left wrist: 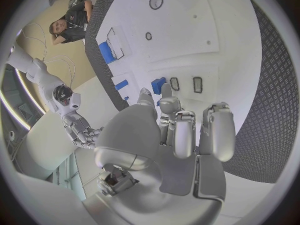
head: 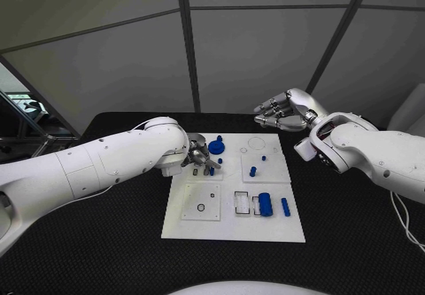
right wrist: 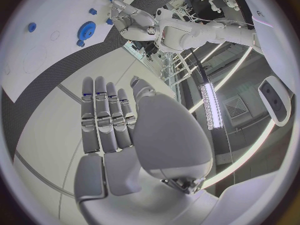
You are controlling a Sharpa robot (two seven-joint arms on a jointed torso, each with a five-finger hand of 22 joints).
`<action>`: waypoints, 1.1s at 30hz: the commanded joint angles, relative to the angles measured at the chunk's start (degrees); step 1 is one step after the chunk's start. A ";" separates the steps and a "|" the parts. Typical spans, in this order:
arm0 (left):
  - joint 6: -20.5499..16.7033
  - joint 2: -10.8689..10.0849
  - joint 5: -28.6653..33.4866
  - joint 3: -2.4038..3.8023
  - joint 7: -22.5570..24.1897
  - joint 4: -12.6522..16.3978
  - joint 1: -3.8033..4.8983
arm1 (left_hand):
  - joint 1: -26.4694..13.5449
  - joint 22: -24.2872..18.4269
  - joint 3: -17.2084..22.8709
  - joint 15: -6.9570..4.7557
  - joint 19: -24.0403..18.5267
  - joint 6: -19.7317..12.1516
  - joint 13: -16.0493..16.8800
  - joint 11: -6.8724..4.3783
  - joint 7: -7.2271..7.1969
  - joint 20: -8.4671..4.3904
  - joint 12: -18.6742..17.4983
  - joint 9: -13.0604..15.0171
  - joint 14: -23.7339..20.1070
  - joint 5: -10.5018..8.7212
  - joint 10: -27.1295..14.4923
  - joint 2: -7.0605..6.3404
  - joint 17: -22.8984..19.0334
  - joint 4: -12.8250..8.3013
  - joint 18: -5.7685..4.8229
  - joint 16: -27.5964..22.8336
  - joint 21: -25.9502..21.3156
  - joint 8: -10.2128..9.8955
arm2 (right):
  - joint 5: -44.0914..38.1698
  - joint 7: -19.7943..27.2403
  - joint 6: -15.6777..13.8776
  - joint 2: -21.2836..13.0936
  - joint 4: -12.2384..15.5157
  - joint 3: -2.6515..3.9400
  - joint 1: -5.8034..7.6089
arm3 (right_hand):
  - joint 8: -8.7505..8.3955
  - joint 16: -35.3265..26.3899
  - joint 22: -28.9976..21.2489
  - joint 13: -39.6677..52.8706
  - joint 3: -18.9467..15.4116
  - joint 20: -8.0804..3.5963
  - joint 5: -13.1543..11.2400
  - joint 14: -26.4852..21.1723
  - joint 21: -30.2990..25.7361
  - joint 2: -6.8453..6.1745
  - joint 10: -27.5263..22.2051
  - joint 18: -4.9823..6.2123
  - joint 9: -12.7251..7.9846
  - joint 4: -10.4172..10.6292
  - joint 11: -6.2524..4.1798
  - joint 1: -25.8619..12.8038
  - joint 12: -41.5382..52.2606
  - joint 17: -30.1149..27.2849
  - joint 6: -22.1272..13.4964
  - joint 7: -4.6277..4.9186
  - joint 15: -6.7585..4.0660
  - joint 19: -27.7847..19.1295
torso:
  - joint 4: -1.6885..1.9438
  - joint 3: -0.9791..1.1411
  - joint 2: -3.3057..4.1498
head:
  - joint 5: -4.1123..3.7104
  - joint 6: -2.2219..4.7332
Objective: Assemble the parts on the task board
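A: Where do things stand?

B: The left hand is low over the far-left part of the board, beside the blue gear. Its fingers are curled down toward two small dark slots, and a small blue piece lies just past the fingertips. I cannot tell whether it is pinching that piece or only touching near it.

A: And the right?

B: The right hand is raised off the board's far edge, fingers straight, side by side, holding nothing.

A: What is left to assemble?

B: By my reading, most of it. A blue cylinder lies beside a clear holder on the near half, a thinner blue pin lies just right of it, and small blue pegs sit on the middle-right plate.

A: What could go wrong?

B: Mainly the left hand. The piece is small and the fingers crowd it (the head camera still shows that spot), so a slightly skewed grip could tip it and jam it at a slot's rim, or let it slide away across the board. The knuckles are also near the gear and could nudge it. The cylinder looks free to roll if the board is jolted.
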 commanded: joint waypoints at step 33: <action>2.92 0.67 -0.16 0.02 -0.35 -0.99 0.10 | 6.93 0.69 7.05 -0.89 1.18 -1.32 1.39 -0.78 -0.71 -0.63 1.43 1.71 5.62 0.27 0.82 3.62 13.70 -3.33 -0.06 0.21 0.57 0.61 | -0.11 -0.51 1.22 0.81 -0.67 0.04 0.12 | -0.36 -0.25 -0.29 -0.13 0.09 0.17 0.25 -0.29 -0.61 0.32 -0.37 0.14 -0.11 -0.26 0.23 -0.56 -0.25 -0.38 -0.41 0.32 0.32 0.51 | 0.00 0.01 -0.05 | -0.01 -0.45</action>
